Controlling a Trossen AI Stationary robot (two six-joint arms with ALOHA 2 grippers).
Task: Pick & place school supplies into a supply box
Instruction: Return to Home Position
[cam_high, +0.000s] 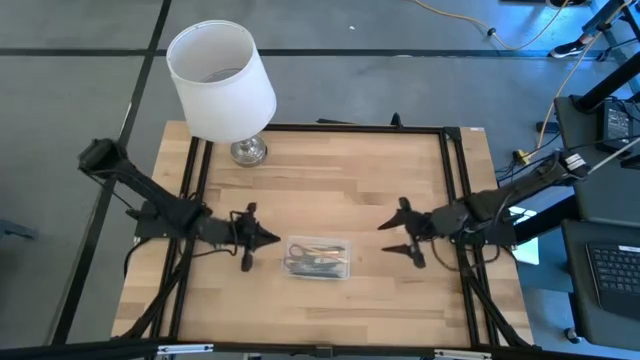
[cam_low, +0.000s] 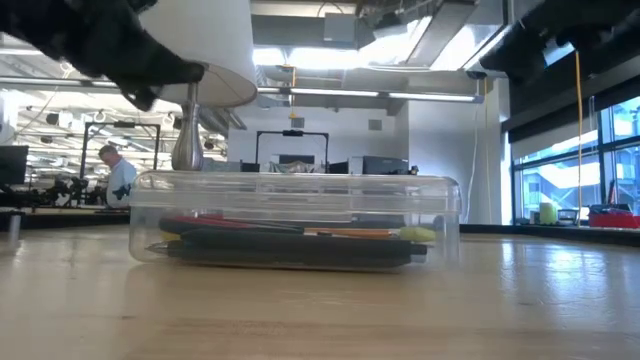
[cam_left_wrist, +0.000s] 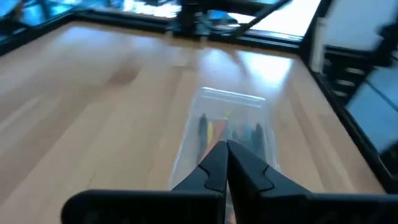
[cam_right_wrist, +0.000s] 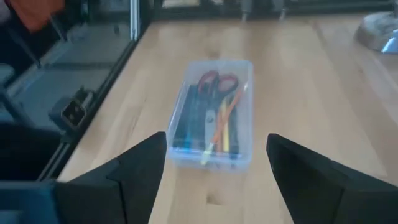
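School supplies (cam_right_wrist: 214, 121) blur together inside the lidded supply box (cam_low: 300, 188), left hand (cam_left_wrist: 227, 148) pinched together, right hand (cam_high: 387, 238) spread apart.

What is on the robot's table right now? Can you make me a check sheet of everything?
Surface: wooden table, black frame round it.
Job's things: supply box, lid on, front middle; school supplies inside, red-handled scissors at one end.
Clutter: white-shaded lamp, back left corner.
Grippers: left gripper shut, left of the box; right gripper open, right of it; both apart from the box, holding nothing.
Cables: floor cable beyond the table; arms' black cables on the wood along both sides.
Surroundings: person seated far behind; keyboard at right.
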